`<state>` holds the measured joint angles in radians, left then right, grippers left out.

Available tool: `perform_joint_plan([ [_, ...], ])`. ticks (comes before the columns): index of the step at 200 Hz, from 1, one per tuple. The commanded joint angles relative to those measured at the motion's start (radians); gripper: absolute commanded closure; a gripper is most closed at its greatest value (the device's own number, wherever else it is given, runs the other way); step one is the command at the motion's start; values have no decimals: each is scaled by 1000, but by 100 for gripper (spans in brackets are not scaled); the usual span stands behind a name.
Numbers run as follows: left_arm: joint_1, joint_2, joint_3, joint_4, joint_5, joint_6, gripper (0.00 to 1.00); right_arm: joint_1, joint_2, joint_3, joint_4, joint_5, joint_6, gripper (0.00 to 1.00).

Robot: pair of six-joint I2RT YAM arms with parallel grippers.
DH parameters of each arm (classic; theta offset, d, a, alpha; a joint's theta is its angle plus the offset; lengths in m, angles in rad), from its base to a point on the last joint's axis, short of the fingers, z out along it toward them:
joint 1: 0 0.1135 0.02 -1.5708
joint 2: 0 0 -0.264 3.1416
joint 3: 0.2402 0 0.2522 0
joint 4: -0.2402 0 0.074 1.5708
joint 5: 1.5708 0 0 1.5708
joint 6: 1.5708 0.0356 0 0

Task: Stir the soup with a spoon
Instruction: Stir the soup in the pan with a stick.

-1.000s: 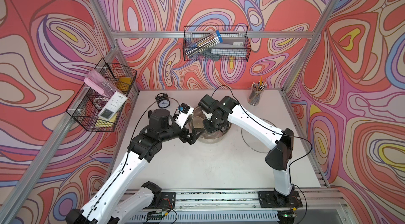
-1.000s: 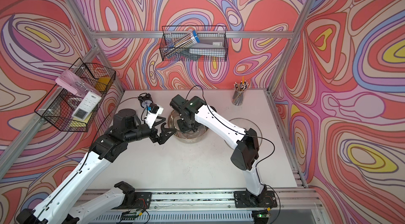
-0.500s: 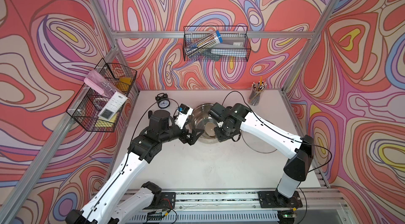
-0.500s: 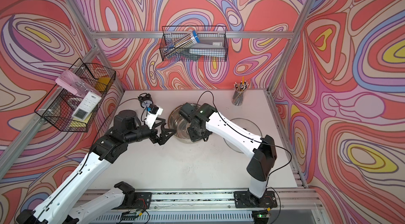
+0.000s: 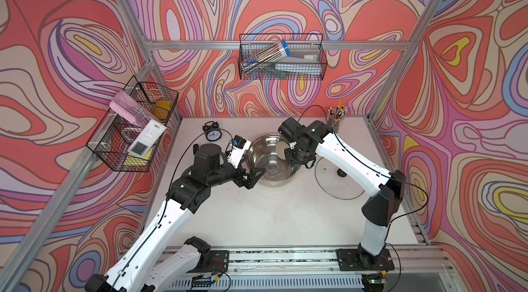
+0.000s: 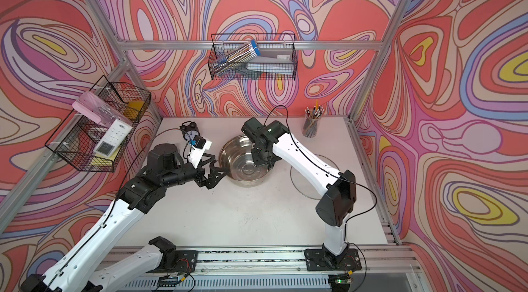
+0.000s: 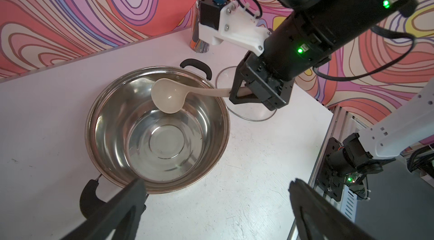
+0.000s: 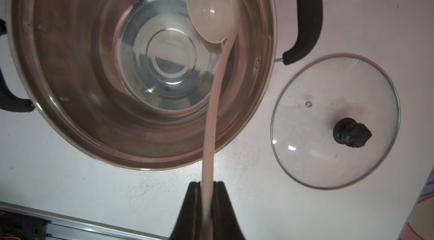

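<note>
The right tool is pinched tight on the spoon handle. In a top view, near the frame's centre, the spoon's bowl hangs inside the steel pot, toward its right wall. The left tool gapes wide, holding nothing, just beside the pot's left rim. A glass lid lies on the table, right of the pot.

My right pincer is matt black plastic; the spoon smooth, glossy cream plastic; the pot mirror-bright steel; the lid beside the pot clear glass; the table matt, scuffed white.
</note>
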<state>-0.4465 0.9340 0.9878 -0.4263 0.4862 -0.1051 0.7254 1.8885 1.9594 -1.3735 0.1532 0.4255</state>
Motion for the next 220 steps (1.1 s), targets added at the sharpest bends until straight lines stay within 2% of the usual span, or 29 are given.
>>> perform_joint_plan([
  [1,-6,-1,-5,20,-11,-7,1,0,58,70,25,-44,-42,100],
  [60,-6,31,20,26,13,15,1,42,117,156,30,-152,-72,100],
  [119,-6,22,14,35,22,42,1,93,25,39,33,-172,-49,100],
  [175,-6,-1,-14,84,14,42,1,94,-111,-151,28,-110,-5,100],
  [220,-7,-4,-14,91,8,53,1,74,-167,-192,-10,9,26,100],
])
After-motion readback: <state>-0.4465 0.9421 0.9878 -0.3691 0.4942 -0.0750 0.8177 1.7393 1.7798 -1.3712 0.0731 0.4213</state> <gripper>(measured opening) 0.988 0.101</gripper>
